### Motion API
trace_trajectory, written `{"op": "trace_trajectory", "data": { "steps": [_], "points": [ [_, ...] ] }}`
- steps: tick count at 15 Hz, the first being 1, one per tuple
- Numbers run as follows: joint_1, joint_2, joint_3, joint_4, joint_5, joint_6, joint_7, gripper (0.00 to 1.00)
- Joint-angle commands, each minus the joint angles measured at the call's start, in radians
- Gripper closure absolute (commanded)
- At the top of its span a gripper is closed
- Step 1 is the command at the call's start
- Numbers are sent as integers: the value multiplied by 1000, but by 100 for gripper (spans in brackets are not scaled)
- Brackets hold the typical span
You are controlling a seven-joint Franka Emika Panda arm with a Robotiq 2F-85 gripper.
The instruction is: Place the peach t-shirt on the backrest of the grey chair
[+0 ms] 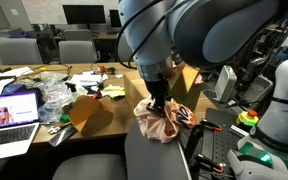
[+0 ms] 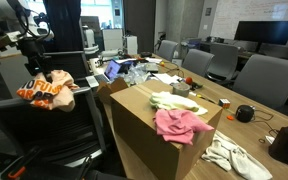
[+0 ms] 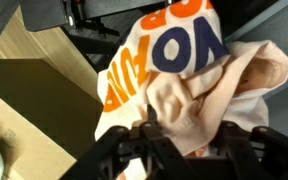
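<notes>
The peach t-shirt has orange and blue lettering and hangs bunched from my gripper, which is opening at its upper folds. Its lower part reaches the top edge of the grey chair's backrest at the near side of the table. In an exterior view the shirt hangs at the far left under the gripper, above the chair. In the wrist view the shirt fills the middle and the fingers stand apart at the cloth.
A cardboard box stands beside the chair, with a pink cloth and a pale green cloth on it. An open laptop, a small cardboard box and clutter lie on the table. Other grey chairs stand behind.
</notes>
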State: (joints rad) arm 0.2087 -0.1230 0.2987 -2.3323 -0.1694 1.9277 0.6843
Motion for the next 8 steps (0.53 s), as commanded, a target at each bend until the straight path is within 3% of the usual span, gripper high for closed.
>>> {"op": "trace_trajectory", "data": {
  "steps": [1, 4, 8],
  "points": [
    [-2, -12, -16, 18, 10, 0, -7, 19],
    [-19, -48, -41, 11, 3, -10, 7, 1],
    [-66, -121, -84, -16, -8, -34, 45, 0]
  ]
}}
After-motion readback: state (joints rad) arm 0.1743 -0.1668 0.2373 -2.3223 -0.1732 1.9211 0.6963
